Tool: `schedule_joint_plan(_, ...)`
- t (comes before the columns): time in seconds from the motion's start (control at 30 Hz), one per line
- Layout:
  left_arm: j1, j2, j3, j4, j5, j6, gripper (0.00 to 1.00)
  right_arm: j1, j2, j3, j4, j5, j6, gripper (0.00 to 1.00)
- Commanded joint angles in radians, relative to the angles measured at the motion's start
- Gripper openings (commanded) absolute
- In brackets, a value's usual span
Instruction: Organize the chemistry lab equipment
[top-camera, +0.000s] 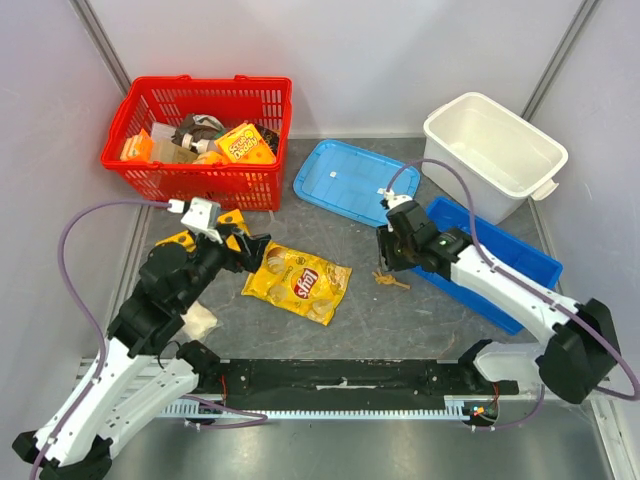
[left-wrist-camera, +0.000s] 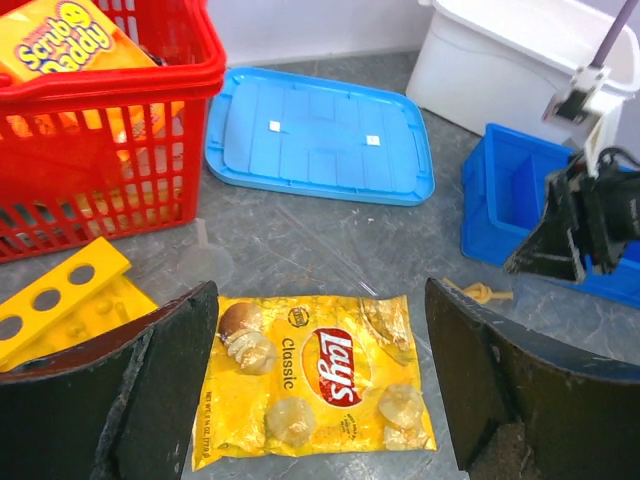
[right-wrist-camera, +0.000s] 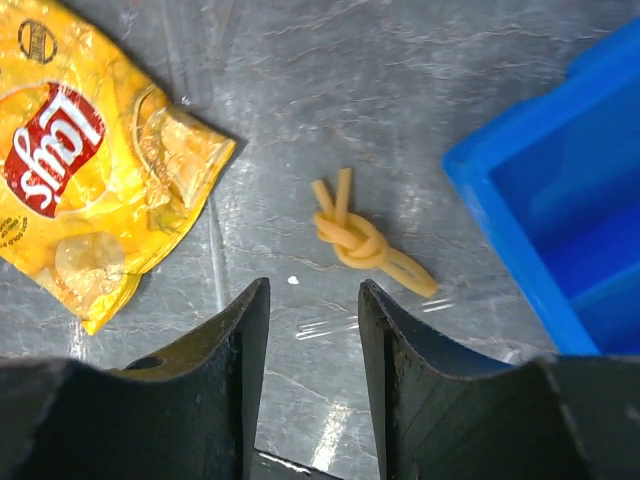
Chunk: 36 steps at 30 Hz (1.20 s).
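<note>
You have hardly begun; the lab things lie loose on the counter. Your right gripper is narrow and empty; the knotted tube lies just ahead, the blue bin to its right. Your left gripper is wide and empty; the yellow rack lies left of it, with maybe a clear funnel just ahead.

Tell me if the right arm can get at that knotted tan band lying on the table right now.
Probably yes. The right gripper hangs close to the knotted band, jaws apart, with clear glass rods beside it; the chip bag and blue bin lie off to either side.
</note>
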<state>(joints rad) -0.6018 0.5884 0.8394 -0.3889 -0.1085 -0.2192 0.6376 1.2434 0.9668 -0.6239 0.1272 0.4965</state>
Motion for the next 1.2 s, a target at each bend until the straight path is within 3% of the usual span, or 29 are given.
schedule_joint_plan(0.0, -0.003, -0.077, -0.034, 0.068, -0.089, 0.040, 0.89, 0.036, 0.085, 0.013, 0.119, -0.051, -0.035, 0.48)
schedule_joint_plan(0.2, -0.001, -0.153, -0.065, 0.107, -0.120, 0.047, 0.88, 0.039, 0.306, 0.191, 0.210, 0.002, -0.099, 0.49)
schedule_joint_plan(0.57, -0.001, -0.182, -0.088, 0.119, -0.128, 0.057, 0.87, 0.051, 0.643, 0.430, 0.394, -0.103, -0.124, 0.42)
schedule_joint_plan(0.77, -0.001, -0.171, -0.074, 0.101, -0.108, 0.043, 0.86, 0.086, 0.748, 0.498, 0.398, -0.083, -0.141, 0.42)
schedule_joint_plan(1.17, -0.001, -0.157, -0.068, 0.096, -0.080, 0.035, 0.84, 0.111, 0.807, 0.512, 0.363, 0.022, -0.176, 0.42)
